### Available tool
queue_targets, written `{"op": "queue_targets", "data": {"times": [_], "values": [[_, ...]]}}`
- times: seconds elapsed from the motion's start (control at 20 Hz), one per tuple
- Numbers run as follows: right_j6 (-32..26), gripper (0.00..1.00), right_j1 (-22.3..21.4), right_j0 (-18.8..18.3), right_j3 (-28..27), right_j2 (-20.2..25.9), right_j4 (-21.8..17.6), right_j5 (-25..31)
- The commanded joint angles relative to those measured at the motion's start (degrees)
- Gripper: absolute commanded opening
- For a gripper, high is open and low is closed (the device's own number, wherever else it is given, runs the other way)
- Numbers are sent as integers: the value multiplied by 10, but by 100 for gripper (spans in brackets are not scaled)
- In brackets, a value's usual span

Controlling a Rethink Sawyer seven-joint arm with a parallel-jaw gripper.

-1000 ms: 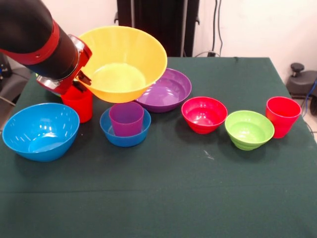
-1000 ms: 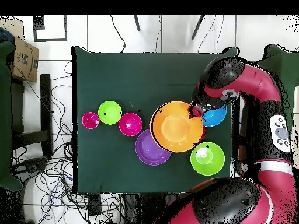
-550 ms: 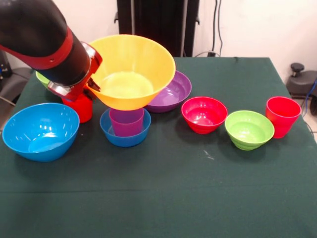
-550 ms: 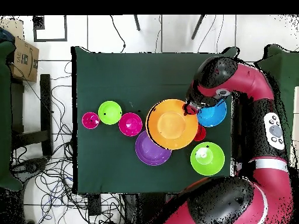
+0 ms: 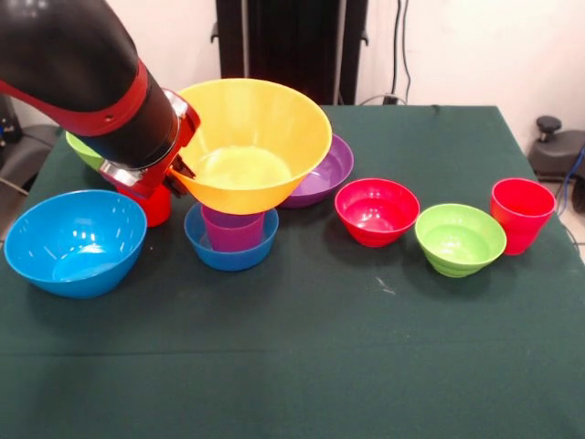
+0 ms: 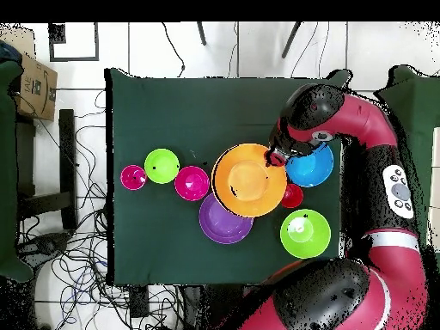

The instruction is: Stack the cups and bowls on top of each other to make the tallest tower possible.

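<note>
The gripper [image 5: 183, 165] is clamped on the near rim of the yellow bowl [image 5: 251, 137], holding it right over the purple cup [image 5: 233, 229] that stands in the small blue bowl [image 5: 228, 251]. Bowl's base looks to sit at the cup's mouth, though actual contact is hidden, and so are the fingertips.

Your table [image 5: 366, 366] carries a dark green cloth. Directly on it you have, in the front view from left: a large blue bowl [image 5: 75, 242]; a red cup [image 5: 151, 203], partly hidden; a small blue bowl [image 5: 230, 249] with a purple cup [image 5: 233, 230] standing in it; a large purple bowl [image 5: 324, 174] behind; a small red-pink bowl [image 5: 377, 211]; a small lime green bowl [image 5: 460, 239]; and a second red cup [image 5: 521, 215] just beside it. A large lime green bowl [image 6: 305, 233] sits near the robot's edge.
</note>
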Motion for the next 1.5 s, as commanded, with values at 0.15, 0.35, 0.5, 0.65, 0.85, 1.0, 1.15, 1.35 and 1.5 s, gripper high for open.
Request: {"op": "queue_targets", "data": {"times": [0.15,0.35,0.5,0.65,0.85,1.0,1.15,1.35,1.5], "values": [[-21,0,35,9,26,24,2,3],[-28,0,40,7,24,26,1,5],[-42,0,39,3,36,34,8,11],[-27,100,39,2,44,34,19,7],[-41,100,39,-1,46,40,21,-10],[-40,100,39,3,38,34,15,-3],[-38,100,39,8,28,31,9,0],[-41,100,39,14,9,27,1,18],[-47,100,39,13,1,25,-3,28]]}}
